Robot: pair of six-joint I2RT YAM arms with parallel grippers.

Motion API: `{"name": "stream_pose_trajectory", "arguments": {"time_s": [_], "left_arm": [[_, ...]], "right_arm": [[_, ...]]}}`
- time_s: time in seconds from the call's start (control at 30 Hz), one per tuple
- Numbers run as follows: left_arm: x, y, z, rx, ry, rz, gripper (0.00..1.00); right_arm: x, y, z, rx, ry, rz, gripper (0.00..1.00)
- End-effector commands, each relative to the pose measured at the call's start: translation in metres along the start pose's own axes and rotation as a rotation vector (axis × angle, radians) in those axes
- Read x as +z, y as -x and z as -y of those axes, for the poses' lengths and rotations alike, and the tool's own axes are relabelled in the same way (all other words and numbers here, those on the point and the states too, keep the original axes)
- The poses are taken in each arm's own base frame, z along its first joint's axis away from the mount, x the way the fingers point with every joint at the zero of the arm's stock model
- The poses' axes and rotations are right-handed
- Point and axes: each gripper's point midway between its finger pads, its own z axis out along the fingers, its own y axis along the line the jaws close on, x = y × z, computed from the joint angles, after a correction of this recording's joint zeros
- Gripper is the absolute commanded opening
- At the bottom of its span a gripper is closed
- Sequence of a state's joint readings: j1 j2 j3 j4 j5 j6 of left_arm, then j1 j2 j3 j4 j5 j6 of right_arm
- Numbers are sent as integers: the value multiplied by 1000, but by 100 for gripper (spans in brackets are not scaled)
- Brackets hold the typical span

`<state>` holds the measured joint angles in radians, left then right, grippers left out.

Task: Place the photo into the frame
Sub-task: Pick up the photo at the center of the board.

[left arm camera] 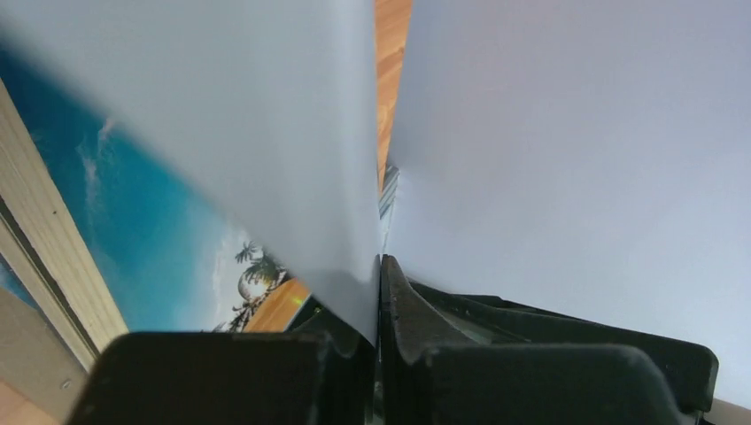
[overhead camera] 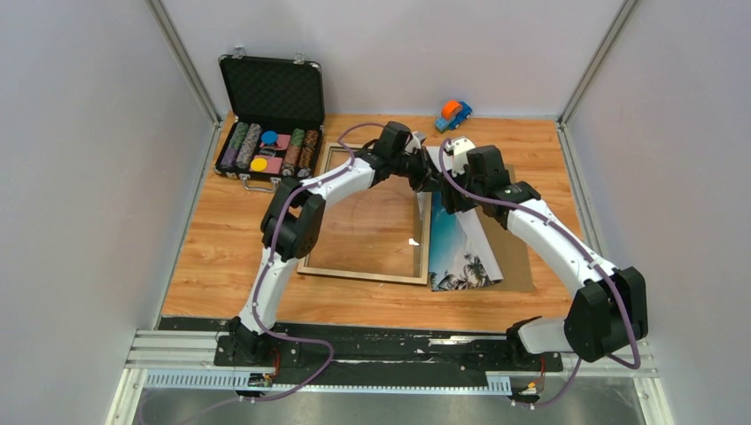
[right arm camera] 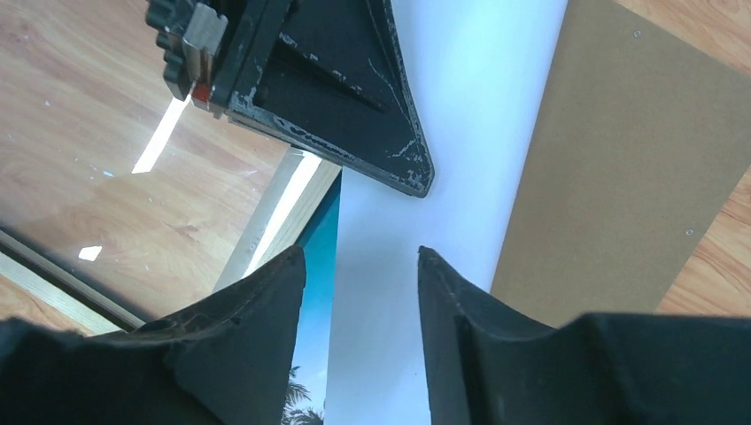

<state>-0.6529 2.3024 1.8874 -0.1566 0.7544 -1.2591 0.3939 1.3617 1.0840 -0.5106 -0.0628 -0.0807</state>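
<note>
Left wrist: left gripper (left arm camera: 379,274) pinches photo (left arm camera: 266,133) edge.
Right gripper (right arm camera: 361,257): open around photo.
Photo: probably light, floppy, slick; grip edges.

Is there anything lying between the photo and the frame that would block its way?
Nothing visible lies on the frame. The photo, pinched by the left gripper, curls up right beside its right edge. Only the left arm hangs over it.

White arms (overhead camera: 332,181) with black joints (overhead camera: 297,228), purple cables (overhead camera: 257,297); left tool (right arm camera: 423,186) scuffed black
</note>
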Motion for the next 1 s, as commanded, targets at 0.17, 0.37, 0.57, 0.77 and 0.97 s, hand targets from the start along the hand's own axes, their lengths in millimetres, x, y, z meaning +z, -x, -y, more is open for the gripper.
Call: {"name": "stream_pose_trajectory", "arguments": {"time_s": [0.17,0.37,0.57,0.77,0.97], "left_arm": [[-6,-8,12,50,-55,-28,0],[-20,-18,29,129,-86,-46,0],[-39,-34,52,234,-139,-80,0],[-58,-48,79,308,-207,-108,0],[-81,-61,101,346,-263,-136,0]], "right_arm": [[-29,36,6,3,-32,131,64],[-55,51,24,34,-80,200,71],[-67,51,43,81,-120,228,73],[-72,48,59,130,-137,236,73],[-76,47,75,184,-144,245,73]]}}
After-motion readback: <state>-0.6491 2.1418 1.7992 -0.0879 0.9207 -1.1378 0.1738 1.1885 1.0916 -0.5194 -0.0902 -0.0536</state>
